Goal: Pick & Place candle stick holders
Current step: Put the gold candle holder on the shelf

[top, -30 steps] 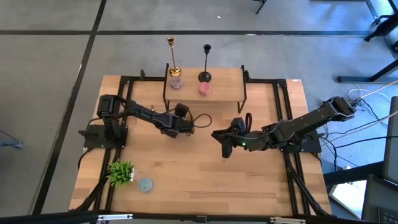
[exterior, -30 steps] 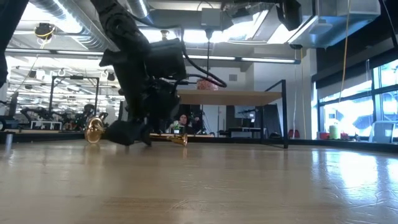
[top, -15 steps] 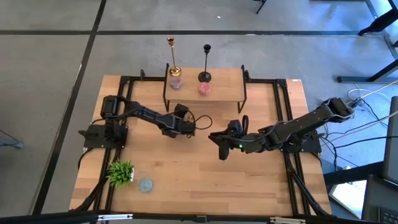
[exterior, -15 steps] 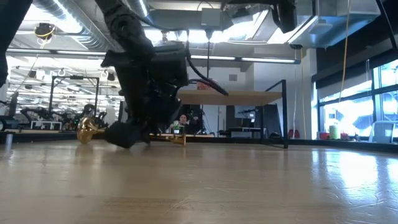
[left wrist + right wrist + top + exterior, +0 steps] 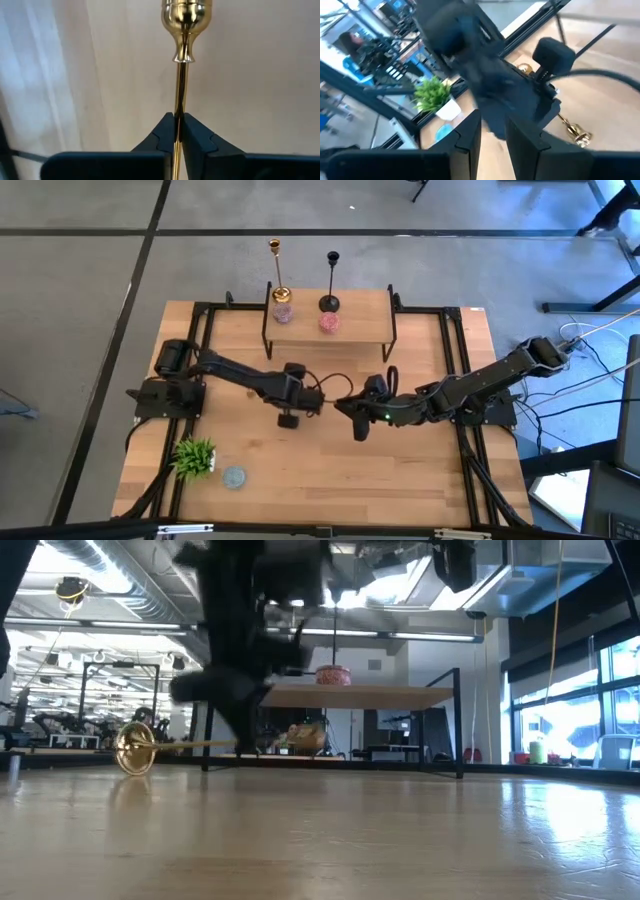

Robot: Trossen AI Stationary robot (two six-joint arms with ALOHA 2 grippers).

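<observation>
A gold candlestick lies level low over the table, its round base at one end and its cup at the other. My left gripper is shut on its stem at mid-table. My right gripper is open and empty. It stands just right of the left gripper in the high view and faces it. A second gold candlestick and a black one stand upright by their bases on the wooden shelf at the table's far side. My left gripper pinches the thin stem between its two fingertips, a short way below the cup. The stem runs straight out between the fingers, with the cup beyond the fingertips. The candlestick lies about level, and its base's rim seems to rest on the table.
A small green plant and a bluish disc sit near the table's near left corner. Two pink objects lie on the shelf by the candlestick bases. Black frame rails run along the table's left and right sides.
My left gripper has gone toward the table's right and near edges and has rolled about its wrist and has shut on the stem. The candlestick has gone with it and its cup end has risen off the table. My right gripper has crept toward the left gripper.
</observation>
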